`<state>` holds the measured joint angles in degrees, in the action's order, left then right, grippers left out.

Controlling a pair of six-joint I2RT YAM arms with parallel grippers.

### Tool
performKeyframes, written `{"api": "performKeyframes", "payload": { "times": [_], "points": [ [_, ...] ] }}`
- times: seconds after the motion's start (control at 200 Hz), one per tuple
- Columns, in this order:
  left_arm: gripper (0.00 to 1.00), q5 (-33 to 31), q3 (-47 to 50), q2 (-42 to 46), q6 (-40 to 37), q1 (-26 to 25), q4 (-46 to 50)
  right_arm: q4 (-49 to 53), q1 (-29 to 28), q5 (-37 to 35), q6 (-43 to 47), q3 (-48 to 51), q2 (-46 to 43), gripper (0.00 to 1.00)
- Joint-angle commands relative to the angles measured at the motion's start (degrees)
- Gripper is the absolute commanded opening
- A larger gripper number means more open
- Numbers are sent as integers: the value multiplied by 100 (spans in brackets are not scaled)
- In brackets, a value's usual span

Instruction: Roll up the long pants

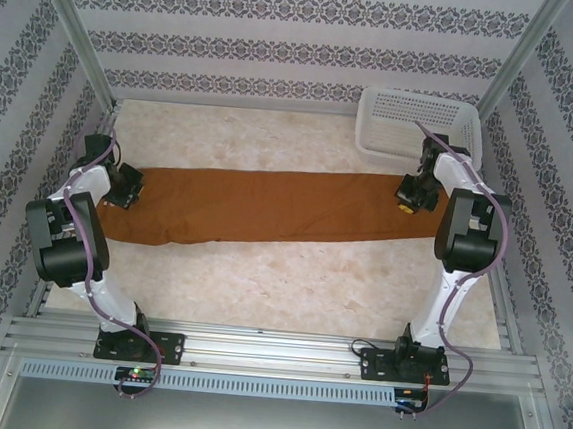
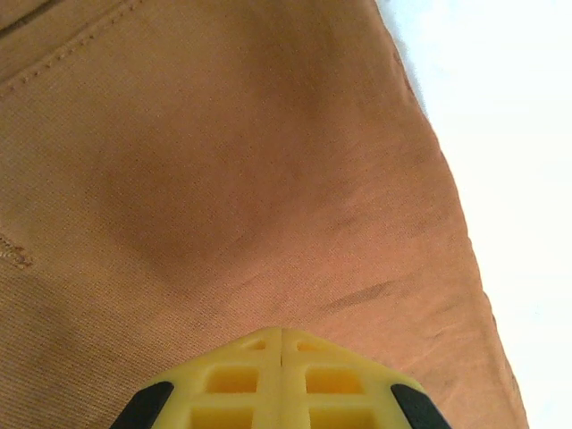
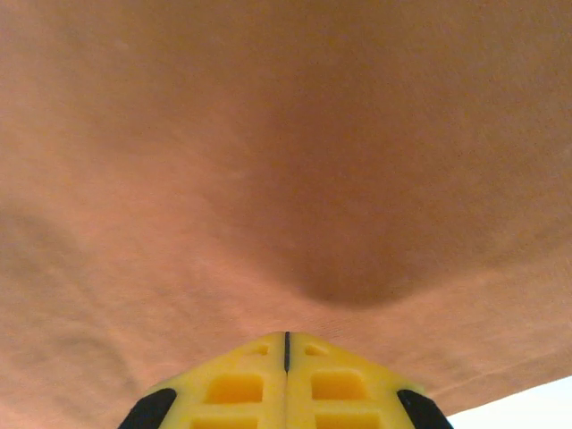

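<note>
Rust-brown long pants point(image 1: 267, 208) lie flat in a long band across the pale table point(image 1: 260, 292), running from 9 o'clock to 3 o'clock in the overhead view. A white mesh basket point(image 1: 422, 99) sits at the 1 o'clock corner, just beyond the band's right end.

The left gripper point(image 1: 126, 192) is down on the wider 9 o'clock end, where its wrist camera picks up stitched seams. The right gripper point(image 1: 408, 203) is down on the narrower 3 o'clock end. In each wrist view the yellow fingers meet along a thin line, the jaws closed. No cloth is visible between them, though whether a thin pinch is caught there cannot be told.

The fabric looks soft, light and limp, dimpling in front of the right fingertips. It would likely sag and bunch if lifted at a single point, and slide on the smooth table rather than curl. A roll probably calls for taking one end edge at both corners and turning it over evenly, keeping the layers aligned.
</note>
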<state>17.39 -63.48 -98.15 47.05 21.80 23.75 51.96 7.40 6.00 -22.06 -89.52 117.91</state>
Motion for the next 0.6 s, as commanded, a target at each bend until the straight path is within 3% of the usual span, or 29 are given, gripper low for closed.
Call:
{"api": "performKeyframes", "payload": {
  "times": [0.0,0.26,0.595],
  "points": [
    [0,-25,-273,-96,-450,-33,268,201,39,-539,143,311,-84,0],
    [0,-131,-637,-413,-718,-27,840,229,25,-1010,18,1024,-161,0],
    [0,-24,-953,-149,-822,-10,1317,382,87,-1766,39,1709,-1036,2]
  ]
}}
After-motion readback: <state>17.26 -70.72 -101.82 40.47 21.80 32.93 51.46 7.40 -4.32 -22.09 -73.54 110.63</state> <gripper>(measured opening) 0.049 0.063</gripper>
